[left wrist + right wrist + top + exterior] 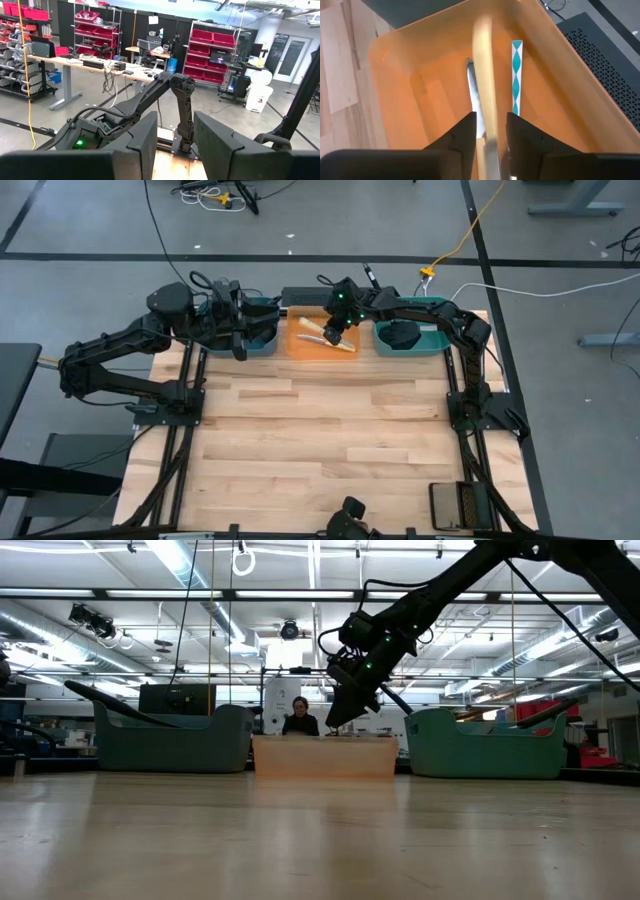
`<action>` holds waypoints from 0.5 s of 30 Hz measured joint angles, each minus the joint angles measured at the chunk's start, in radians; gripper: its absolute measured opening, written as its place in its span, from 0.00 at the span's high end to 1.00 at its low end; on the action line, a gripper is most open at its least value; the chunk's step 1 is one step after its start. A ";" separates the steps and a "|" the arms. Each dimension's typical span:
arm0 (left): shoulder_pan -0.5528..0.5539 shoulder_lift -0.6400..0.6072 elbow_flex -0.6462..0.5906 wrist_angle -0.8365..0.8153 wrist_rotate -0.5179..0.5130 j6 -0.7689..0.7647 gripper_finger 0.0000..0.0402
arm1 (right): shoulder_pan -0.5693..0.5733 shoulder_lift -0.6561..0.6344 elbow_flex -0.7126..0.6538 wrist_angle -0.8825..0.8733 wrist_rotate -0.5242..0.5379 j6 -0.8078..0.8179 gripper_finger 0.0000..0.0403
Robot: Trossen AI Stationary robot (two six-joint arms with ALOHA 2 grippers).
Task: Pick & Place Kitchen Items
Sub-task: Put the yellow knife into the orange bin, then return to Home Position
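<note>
Smooth glossy plastic forms the orange bin (420, 80), standing on the table (330, 430) of pale, matt wood planks.

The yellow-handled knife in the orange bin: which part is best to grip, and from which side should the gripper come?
Grip the knife by its yellow handle, not the thin blade, from straight above, where the right gripper hangs. It lies long and low across the orange bin, whose walls block sideways approach; set the jaws across its width.

i see wooden counter (330, 440); orange bin (296, 342) at far edge between two teal bins (262, 340) (428, 345). person (299, 718) seated beyond counter. red storage crates (206, 40) on shelving in room.
</note>
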 joint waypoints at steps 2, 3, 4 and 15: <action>0.000 0.000 0.000 0.000 0.005 0.000 0.67 | 0.000 0.000 0.000 0.000 0.000 0.001 0.69; 0.000 0.000 0.000 0.000 0.007 0.000 0.67 | 0.000 0.000 0.000 0.000 0.000 0.003 0.68; 0.000 0.000 0.000 0.000 0.007 0.000 0.67 | 0.000 0.000 0.000 0.000 0.000 0.003 0.67; 0.000 0.000 0.000 0.000 0.004 0.023 0.67 | 0.005 -0.065 0.000 0.005 -0.007 0.003 0.64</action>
